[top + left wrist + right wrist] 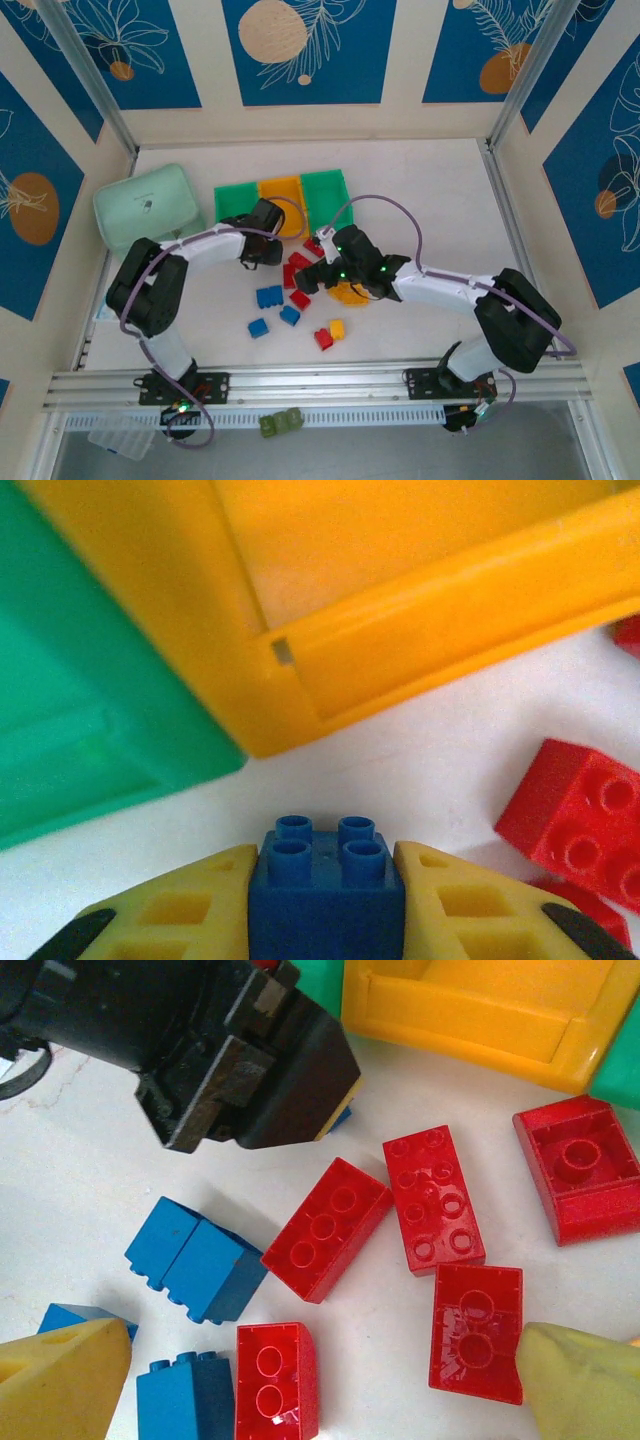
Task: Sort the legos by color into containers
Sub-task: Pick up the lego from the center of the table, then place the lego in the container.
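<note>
- The left gripper [325,920] is clamped on a blue lego [326,875]. The brick sits studs-up between its yellow fingers [180,915], just short of the corner where the orange bin [420,650] meets the left green bin [90,680].
- The right gripper [320,1400] hangs with its jaws spread wide and nothing between them. Below it, red legos [325,1228] and blue legos [195,1260] lie scattered on the white table [60,1190].
- From overhead, the left gripper [262,238] and right gripper [320,262] sit close together in front of the bin row, with the red legos [298,268] between them.
- That view also takes in loose bricks nearer the arm bases: blue legos [268,296], a red lego [323,338] and a yellow lego [337,328] touching it.
- The right wrist camera catches the left gripper's dark body [250,1060] from outside, above the blue legos; the held brick is barely visible there.
- The left green bin [237,200], orange bin [281,192] and right green bin [325,190] stand side by side, touching. The stretch of orange bin floor seen from the left wrist is bare; what the green bins hold cannot be told.
</note>
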You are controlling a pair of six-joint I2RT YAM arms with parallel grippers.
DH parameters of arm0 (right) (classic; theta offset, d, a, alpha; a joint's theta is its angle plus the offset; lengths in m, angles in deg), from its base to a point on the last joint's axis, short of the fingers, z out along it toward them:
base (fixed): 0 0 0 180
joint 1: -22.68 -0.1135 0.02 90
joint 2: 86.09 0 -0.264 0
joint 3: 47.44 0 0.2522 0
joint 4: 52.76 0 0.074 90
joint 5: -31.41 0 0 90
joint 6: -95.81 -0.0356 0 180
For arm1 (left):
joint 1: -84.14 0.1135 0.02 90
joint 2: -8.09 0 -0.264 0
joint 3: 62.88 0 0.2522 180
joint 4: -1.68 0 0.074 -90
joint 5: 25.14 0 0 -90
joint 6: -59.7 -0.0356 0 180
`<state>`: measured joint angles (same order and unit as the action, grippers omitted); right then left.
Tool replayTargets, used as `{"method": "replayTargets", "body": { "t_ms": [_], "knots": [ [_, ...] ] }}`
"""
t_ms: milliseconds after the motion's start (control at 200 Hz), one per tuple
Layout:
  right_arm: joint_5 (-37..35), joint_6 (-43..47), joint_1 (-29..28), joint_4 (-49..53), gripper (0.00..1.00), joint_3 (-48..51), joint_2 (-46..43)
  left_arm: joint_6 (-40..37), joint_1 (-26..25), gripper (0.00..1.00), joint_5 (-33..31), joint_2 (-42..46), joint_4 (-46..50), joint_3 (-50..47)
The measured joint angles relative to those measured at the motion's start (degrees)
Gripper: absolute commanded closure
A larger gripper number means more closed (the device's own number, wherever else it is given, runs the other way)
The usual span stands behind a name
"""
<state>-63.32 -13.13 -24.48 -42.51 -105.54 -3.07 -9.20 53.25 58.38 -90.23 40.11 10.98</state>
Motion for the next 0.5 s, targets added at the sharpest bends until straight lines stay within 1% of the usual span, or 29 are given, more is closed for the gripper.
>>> {"method": "replayTargets", "body": {
  "t_ms": [155, 295, 410, 500],
  "knots": [
    [0.0, 0.1, -0.4, 1.7, 0.01, -0.6, -0.3, 0.0, 0.0, 0.70, -0.3, 6.1, 2.4, -1.0],
    [0.0, -0.6, -1.5, 3.1, 0.01, -2.6, -0.3, 0.0, 0.4, 0.70, -2.4, 11.6, 5.8, -0.7],
    [-0.3, -2.7, -2.0, 3.4, 0.01, -4.5, -0.3, 0.0, 1.4, 0.69, -3.9, 14.0, 8.4, 0.8],
    [-1.2, -4.2, -2.0, 4.4, 0.01, -6.8, 0.0, 0.0, 3.3, 0.69, -4.6, 14.2, 9.6, 3.1]
  ]
}}
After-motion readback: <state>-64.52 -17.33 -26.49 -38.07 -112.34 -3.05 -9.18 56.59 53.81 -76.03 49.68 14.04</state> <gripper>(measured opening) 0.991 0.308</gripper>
